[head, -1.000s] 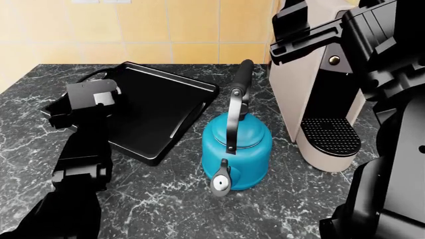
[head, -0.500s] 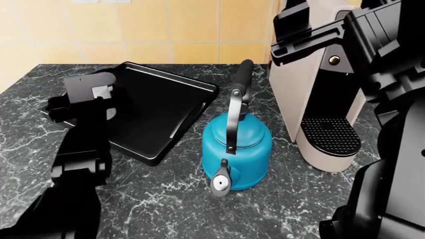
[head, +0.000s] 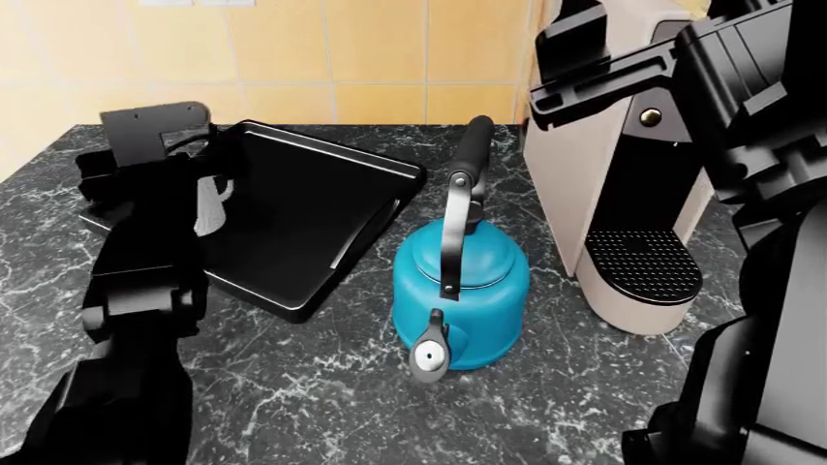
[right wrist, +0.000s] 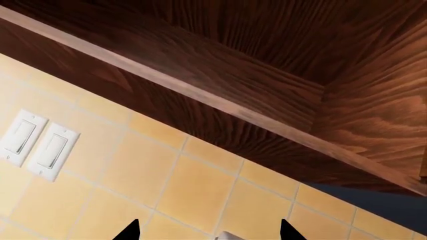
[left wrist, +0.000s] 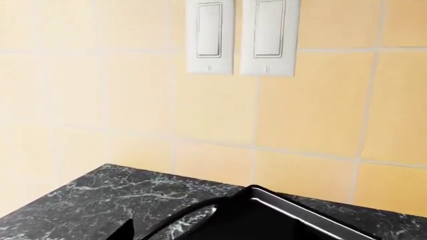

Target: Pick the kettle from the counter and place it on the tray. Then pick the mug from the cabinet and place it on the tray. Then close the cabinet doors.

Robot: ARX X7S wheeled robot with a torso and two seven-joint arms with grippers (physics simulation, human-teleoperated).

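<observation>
1. I see the kettle (head: 460,295) standing upright on the worktop (head: 310,387); squat, rounded, bright blue, with a tall black arched handle running up toward the back wall, and a short spout capped in silver pointing toward me.
2. The tray (head: 304,208) lies just beside the kettle on my left, flat on the worktop and apart from it; black, rectangular, shallow, with a raised rim; its corner and a loop handle show in my left wrist view (left wrist: 280,220), set on the veined dark marble.
3. A beige coffee machine (head: 621,194) stands just beside the kettle on my right, with a perforated drip grate at its foot.
4. No brand, label or readable writing shows on the kettle, tray or machine; the two white wall switches (left wrist: 241,37) on the yellow tiles are blank too.
5. My left arm (head: 136,271) rises over the near-left end of the tray; I cannot tell how the left tool stands, since only one dark tip shows at the edge of its wrist view.
6. The right tool (right wrist: 208,230) is raised and pointing at the tiled wall and the wooden cabinet (right wrist: 253,75) underside; its two dark tips stand well apart with nothing between them.
7. The mug is partly hidden behind the left tool in my head view.
</observation>
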